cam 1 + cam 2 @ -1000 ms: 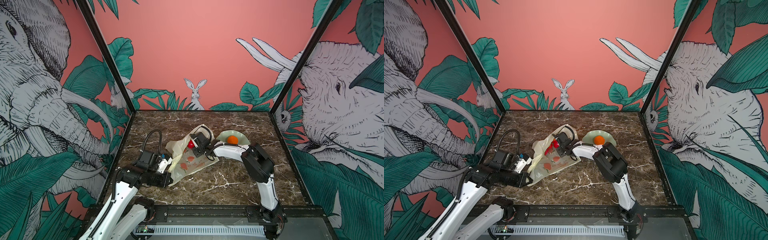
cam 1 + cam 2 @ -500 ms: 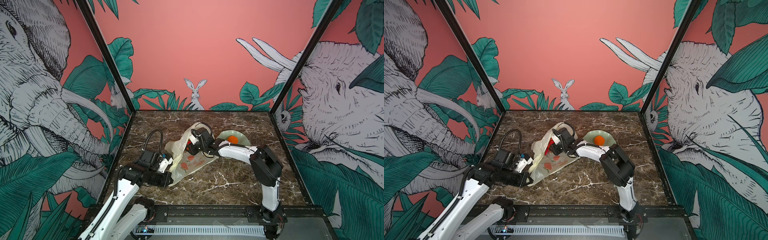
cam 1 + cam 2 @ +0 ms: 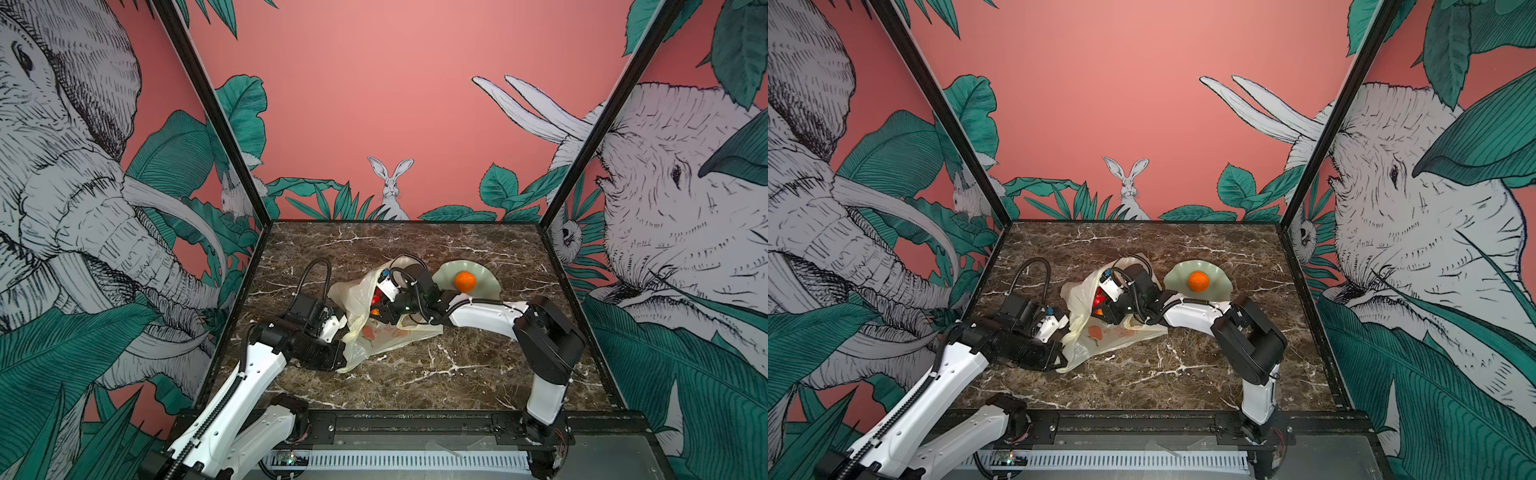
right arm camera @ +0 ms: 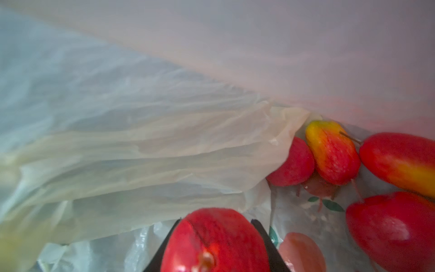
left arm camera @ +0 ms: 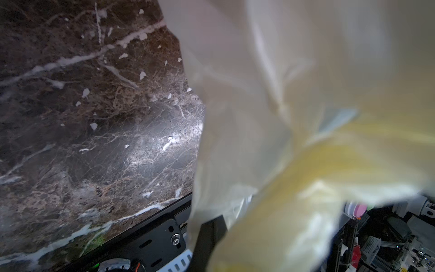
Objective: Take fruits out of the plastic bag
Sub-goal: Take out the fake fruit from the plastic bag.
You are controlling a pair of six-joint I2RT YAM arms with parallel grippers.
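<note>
Right wrist view showed a glossy round red fruit (image 4: 214, 240) clamped between the dark fingers (image 4: 157, 259) of the right gripper (image 4: 216, 222). The grasp was deep inside the thin crinkly pale-yellow translucent plastic bag (image 4: 141, 153), presumably so the fruit could be drawn out through the mouth. Four more lay just beyond on the bag's floor: a small red-yellow oval fruit (image 4: 332, 153) touching a half-hidden red fruit (image 4: 294, 164), a longer red-yellow fruit (image 4: 397, 162) and a big red fruit (image 4: 390, 228). In a top view the left gripper (image 3: 341, 354) was clenched on a bunched edge of the bag (most likely to anchor it and hold the mouth open). One round orange fruit (image 3: 465, 281) sat on the pale green wavy-rimmed dish (image 3: 486, 278), just beside the bag on the dark brown marble tabletop (image 3: 415, 374). Printed fruit pictures (image 3: 368, 332) decorated the plastic; no writing was legible.
</note>
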